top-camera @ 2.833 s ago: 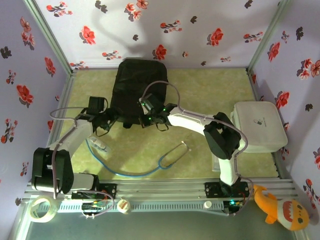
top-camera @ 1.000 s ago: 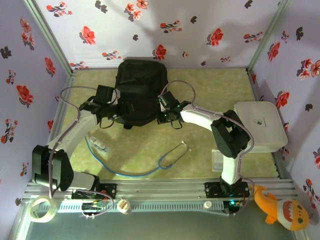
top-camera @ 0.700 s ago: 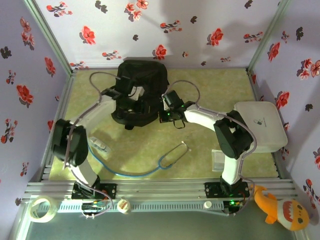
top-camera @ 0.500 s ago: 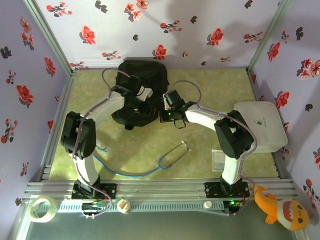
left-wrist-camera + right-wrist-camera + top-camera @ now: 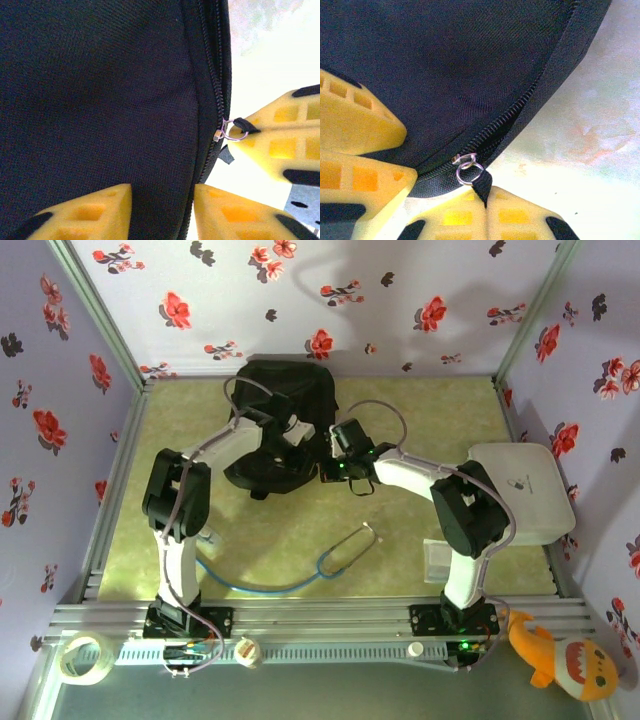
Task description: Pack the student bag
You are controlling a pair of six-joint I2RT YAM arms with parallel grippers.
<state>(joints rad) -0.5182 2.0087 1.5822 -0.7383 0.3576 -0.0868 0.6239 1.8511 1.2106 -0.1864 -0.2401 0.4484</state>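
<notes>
Faintly, unreadable case logo [image 5: 517, 483], right end effector [image 5: 486, 197] pinching student bag [image 5: 445, 65]

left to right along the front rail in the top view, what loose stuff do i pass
tape roll → small white spool → small white cap → orange plush toy

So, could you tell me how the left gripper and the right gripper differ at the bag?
The left gripper is open, fingers apart over the student bag fabric beside the zip; the right gripper is shut on the zip pull tab. The left gripper sits over the bag, the right gripper at its edge. Both are yellow at the tips and sit at the same zip.
</notes>
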